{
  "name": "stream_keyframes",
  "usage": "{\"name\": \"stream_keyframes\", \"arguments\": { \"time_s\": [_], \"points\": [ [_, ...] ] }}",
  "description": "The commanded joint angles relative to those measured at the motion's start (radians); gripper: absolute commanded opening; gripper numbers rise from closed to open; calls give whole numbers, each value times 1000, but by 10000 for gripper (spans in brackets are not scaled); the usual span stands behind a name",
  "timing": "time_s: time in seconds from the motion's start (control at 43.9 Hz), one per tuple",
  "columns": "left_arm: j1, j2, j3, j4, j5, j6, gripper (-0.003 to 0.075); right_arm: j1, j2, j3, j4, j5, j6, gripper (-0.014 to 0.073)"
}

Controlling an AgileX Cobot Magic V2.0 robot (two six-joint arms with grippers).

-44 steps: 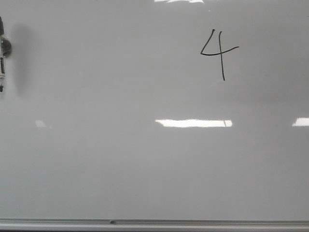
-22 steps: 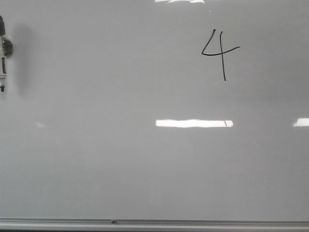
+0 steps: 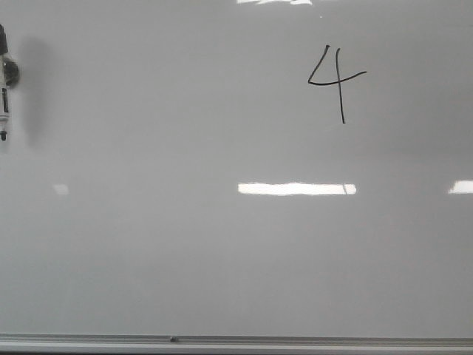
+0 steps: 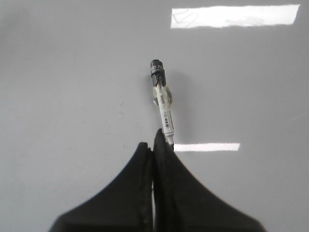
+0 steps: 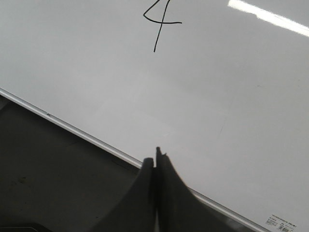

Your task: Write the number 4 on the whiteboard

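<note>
The whiteboard (image 3: 222,259) fills the front view, glossy pale grey with white glare patches. The number 4 (image 3: 341,83) is drawn in thin black line at its upper right; the right wrist view shows the number 4 (image 5: 162,22) too, far from my right gripper (image 5: 155,157). That gripper is shut, holds nothing, and hovers over the board's metal frame strip (image 5: 72,126). A white marker with a black cap (image 3: 4,96) lies on the board at the far left edge. In the left wrist view the marker (image 4: 164,108) lies just past my left gripper (image 4: 153,140), which is shut.
The grey frame strip (image 3: 236,342) runs along the near edge of the board. A dark surface (image 5: 48,183) lies outside the frame below my right gripper. A small printed label (image 5: 282,224) sits at the board's corner.
</note>
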Motion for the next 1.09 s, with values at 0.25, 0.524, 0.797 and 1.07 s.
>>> {"name": "stream_keyframes", "arguments": {
  "time_s": [0.25, 0.524, 0.797, 1.07],
  "points": [
    [7, -16, 5, -11, -86, -1, -20, -7, 5, -25, -13, -63, 2, -71],
    [7, -16, 5, -11, -86, -1, -20, -7, 5, -25, -13, -63, 2, -71],
    [7, -16, 5, -11, -86, -1, -20, -10, -11, -16, -13, -69, 2, -71],
    [7, -16, 5, -11, -86, -1, -20, -192, -244, 296, -64, -463, 1, -71]
  ]
}}
